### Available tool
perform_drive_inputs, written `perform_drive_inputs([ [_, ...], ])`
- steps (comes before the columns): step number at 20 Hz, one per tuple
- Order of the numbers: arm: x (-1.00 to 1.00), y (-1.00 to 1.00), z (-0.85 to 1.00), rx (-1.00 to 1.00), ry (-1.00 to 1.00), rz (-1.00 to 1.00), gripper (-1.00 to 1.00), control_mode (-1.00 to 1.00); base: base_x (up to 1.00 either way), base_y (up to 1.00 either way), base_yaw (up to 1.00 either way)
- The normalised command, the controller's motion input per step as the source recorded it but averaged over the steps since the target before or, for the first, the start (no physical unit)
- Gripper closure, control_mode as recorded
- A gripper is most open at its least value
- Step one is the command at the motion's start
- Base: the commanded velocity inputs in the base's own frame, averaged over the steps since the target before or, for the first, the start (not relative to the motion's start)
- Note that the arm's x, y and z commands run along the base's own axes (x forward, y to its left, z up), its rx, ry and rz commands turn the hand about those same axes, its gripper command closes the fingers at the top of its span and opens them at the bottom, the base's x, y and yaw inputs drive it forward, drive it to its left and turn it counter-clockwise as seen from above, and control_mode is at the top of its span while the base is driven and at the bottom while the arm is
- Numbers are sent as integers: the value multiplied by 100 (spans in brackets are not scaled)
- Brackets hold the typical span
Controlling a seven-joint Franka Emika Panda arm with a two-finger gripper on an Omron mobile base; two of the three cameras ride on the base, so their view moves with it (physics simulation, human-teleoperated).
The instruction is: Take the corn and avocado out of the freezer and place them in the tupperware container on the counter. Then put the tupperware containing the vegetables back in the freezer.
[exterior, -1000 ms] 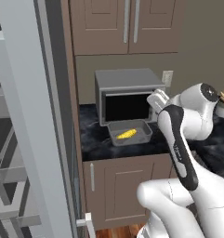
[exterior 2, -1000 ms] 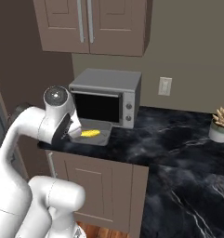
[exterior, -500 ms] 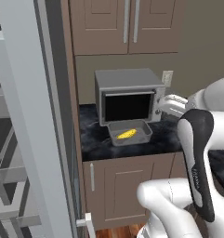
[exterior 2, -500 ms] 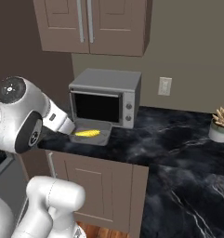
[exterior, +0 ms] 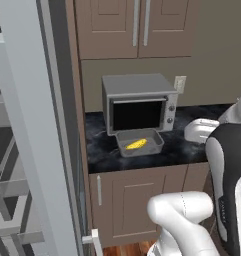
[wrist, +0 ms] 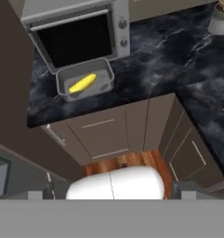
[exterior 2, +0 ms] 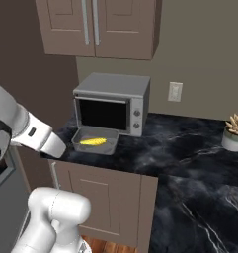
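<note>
The black, faintly marbled worktop [exterior 2: 189, 148] runs along a plain greyish wall and turns a corner toward the right, resting on brown wooden base cabinets [exterior 2: 100, 197] with slim metal handles. The grey box-shaped microwave [exterior 2: 113, 103] with its dark window stands on the worktop against the wall and serves as the landmark here. Directly in front of the microwave, touching the worktop, sits the shallow grey translucent tupperware container [exterior 2: 95, 140], and the small bright yellow corn cob [exterior 2: 93, 142] lies flat inside it. Above the microwave hang brown wooden wall cabinets [exterior 2: 98, 24] with vertical bar handles. To the right of the microwave a white wall socket [exterior 2: 175, 91] is set in the wall, and farther right, well apart, a small succulent in a pale pot [exterior 2: 235, 131] stands on the worktop. To the left of the microwave rises the tall light-grey freezer [exterior: 27, 125], its grey inner shelves visible in the left base view. A wood-plank floor [wrist: 127, 160] shows below the base cabinets in the hand view. The gripper [wrist: 114, 189] looks down from high above and in front of the microwave, jaws spread wide and holding nothing.
</note>
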Motion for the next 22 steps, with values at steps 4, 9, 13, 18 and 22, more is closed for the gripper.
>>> perform_drive_inputs([
  [4, -75, 0, -2, 0, 0, 0, -100, 100, -25, 0, 0],
  [9, 0, 0, 0, 0, 0, 0, -100, 100, -100, 6, 0],
  [13, 0, 0, 0, 0, 0, 0, -100, 100, -100, 56, 0],
  [18, 0, 0, 0, 0, 0, 0, -100, 100, -100, 100, 0],
  [22, 0, 0, 0, 0, 0, 0, -100, 100, -50, 100, -1],
])
